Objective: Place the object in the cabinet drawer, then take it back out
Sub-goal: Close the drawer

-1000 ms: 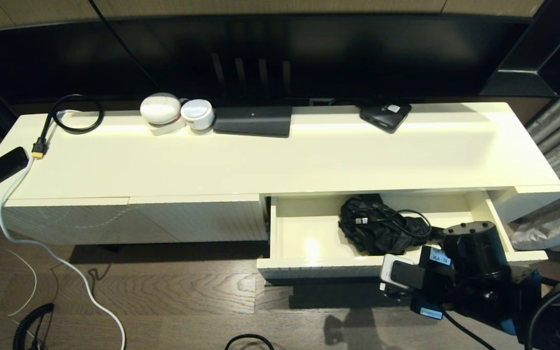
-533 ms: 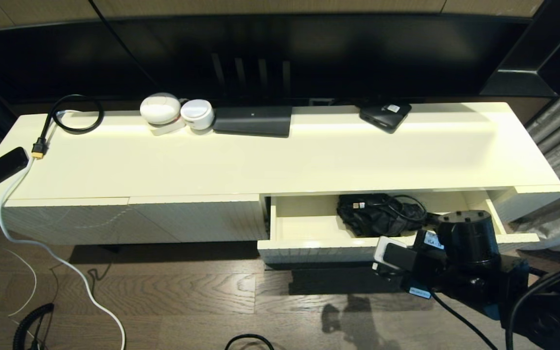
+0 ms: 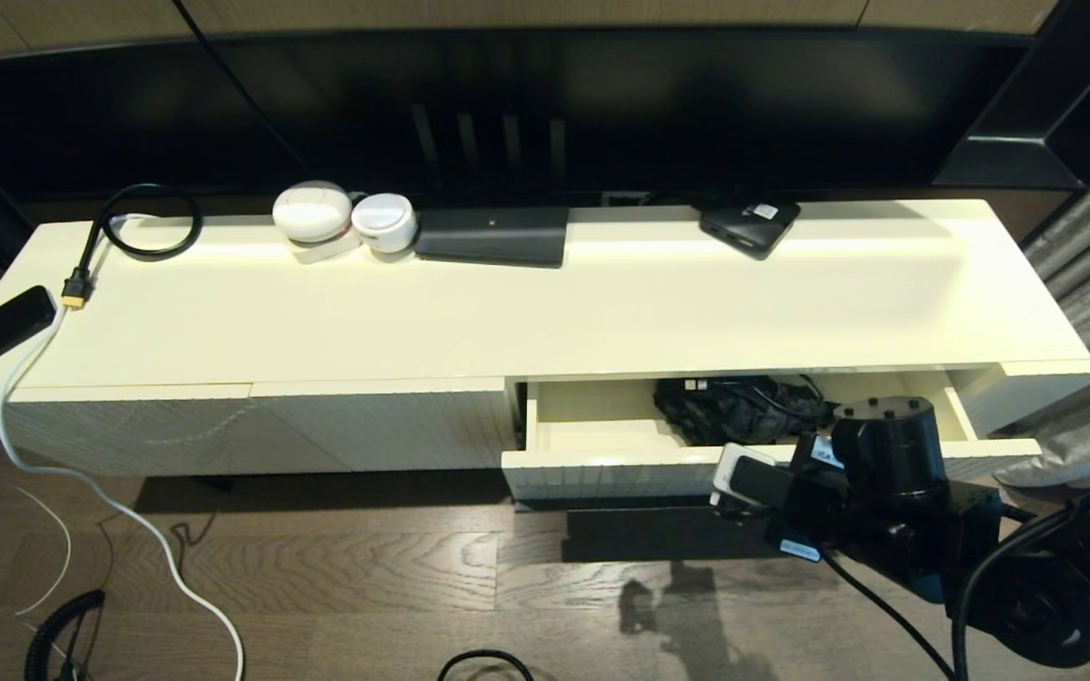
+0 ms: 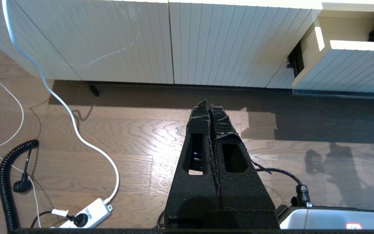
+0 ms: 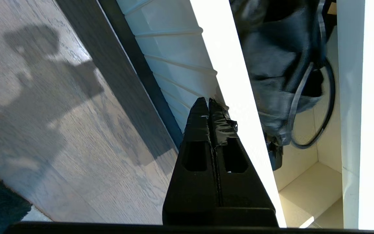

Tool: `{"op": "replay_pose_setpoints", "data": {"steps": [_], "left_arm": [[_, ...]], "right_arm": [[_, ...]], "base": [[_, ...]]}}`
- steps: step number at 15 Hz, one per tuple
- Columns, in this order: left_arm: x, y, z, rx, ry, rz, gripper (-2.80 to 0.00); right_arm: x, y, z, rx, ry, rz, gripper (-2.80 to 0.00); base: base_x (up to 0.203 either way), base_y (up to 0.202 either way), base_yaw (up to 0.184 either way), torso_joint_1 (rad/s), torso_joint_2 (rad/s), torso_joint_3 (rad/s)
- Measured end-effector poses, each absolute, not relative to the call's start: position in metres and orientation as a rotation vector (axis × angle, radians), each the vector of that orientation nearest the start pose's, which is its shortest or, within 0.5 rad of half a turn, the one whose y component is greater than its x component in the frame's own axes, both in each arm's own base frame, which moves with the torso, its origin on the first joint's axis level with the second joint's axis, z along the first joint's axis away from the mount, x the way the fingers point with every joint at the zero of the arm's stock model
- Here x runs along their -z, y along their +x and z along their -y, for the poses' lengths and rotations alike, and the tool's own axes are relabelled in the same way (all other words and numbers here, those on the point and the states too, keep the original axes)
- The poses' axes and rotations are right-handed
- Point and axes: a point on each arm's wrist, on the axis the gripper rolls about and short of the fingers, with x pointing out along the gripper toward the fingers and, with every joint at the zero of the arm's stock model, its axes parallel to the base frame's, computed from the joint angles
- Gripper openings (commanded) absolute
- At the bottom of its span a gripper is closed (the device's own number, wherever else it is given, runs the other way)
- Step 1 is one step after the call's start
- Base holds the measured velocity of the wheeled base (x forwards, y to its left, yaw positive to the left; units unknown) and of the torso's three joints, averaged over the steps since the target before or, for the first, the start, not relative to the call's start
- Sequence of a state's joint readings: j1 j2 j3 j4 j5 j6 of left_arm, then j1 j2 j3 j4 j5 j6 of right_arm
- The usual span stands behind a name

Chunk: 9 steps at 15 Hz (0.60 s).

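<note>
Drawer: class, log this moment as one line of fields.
drawer: part open | bag: inside | right tool: shut, at drawer front | left tool: shut, over floor

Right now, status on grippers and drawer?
Right gripper shut, tips against cabinet drawer front. Drawer part open, black bundle inside. Left gripper shut, parked over floor.

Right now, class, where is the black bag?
In the head view, the black bag lies inside the half-open drawer at the cabinet's right, just behind the right gripper.

Living room; TV cabinet (image 3: 545,312); oak floor (image 3: 337,567)
</note>
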<state>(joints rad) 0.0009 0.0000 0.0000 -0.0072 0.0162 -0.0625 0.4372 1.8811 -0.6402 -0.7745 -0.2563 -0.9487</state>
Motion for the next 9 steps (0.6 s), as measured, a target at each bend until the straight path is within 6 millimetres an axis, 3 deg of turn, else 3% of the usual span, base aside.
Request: {"op": "replay_pose_setpoints", "data": {"steps": [9], "left_arm": [[-0.076, -0.023, 0.000, -0.016, -0.062, 0.008, -2.80]], "right_arm": [[-0.105, 0.298, -0.131, -0.297, -1.084, -0.289, -2.80]], "base": [[0.000, 0.000, 0.000, 0.000, 0.00, 0.000]]}}
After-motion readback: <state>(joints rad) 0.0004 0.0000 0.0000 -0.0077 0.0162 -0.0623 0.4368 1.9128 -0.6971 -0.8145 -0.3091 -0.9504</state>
